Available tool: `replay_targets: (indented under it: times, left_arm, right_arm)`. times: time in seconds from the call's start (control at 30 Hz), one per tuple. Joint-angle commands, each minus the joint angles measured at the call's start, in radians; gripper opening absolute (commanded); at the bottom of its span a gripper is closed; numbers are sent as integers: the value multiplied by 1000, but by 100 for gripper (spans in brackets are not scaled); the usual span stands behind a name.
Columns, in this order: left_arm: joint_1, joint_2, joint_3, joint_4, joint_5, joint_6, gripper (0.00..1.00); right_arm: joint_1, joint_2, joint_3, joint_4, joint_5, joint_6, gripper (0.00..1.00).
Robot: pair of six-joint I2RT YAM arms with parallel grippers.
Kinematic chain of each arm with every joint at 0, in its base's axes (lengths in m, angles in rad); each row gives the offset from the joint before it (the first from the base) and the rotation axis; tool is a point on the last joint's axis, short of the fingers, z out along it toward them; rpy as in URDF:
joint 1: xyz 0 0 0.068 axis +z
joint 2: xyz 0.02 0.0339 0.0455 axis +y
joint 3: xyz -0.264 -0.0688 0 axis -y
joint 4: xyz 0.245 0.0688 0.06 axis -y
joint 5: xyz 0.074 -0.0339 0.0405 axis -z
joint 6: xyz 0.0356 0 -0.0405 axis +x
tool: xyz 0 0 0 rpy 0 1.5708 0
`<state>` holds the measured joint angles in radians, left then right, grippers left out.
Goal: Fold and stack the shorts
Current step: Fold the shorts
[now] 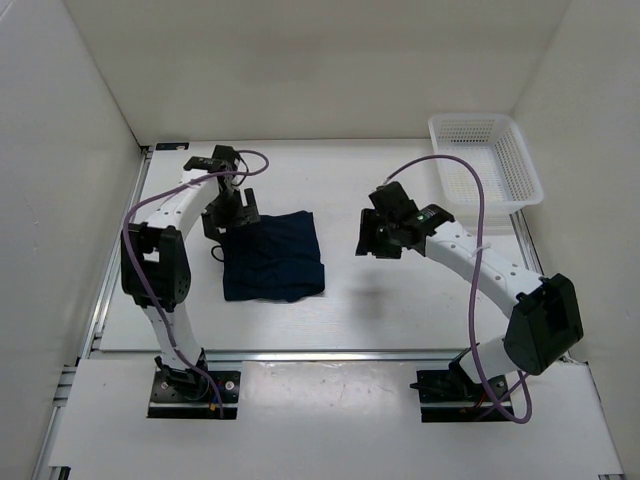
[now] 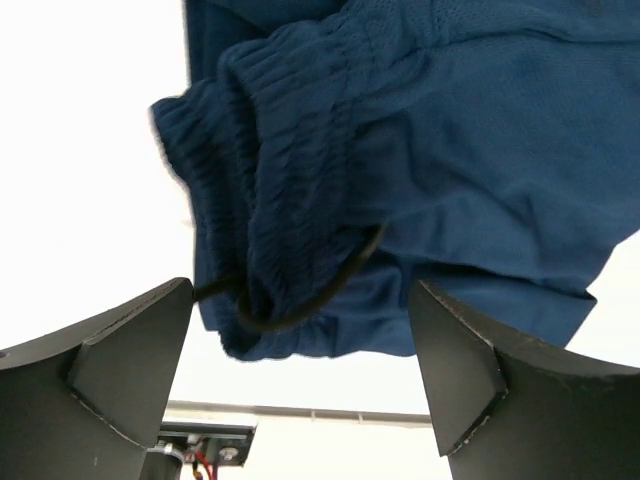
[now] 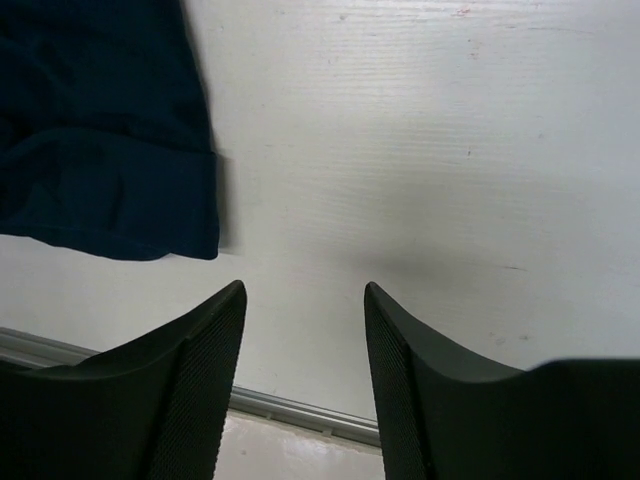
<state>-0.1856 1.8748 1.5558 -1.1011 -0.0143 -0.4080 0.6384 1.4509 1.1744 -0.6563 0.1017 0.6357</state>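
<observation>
Starting on the left: the left gripper has its jaws spread wide with nothing in them, right at the bunched waistband of the shorts. The shorts lie folded in a rough square on the table, left of centre. The drawstring loops out loose near the fingers, so my worry is that one snags it and drags the fold open. The right gripper hangs over bare table beside the hem, jaws apart and empty. The basket sits well apart at far right, so a floppy bundle might unfold on the way if that's where it goes.
</observation>
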Motion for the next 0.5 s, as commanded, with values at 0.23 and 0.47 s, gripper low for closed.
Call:
replay_targets:
  times: [0.23, 0.47]
  left_arm:
    - [110, -359, 112, -121, -107, 0, 100]
    - [158, -719, -48, -17, -23, -4, 100]
  right_arm:
    - [14, -148, 67, -155, 324, -18, 100]
    - [-6, -388, 37, -314, 657, 39, 100]
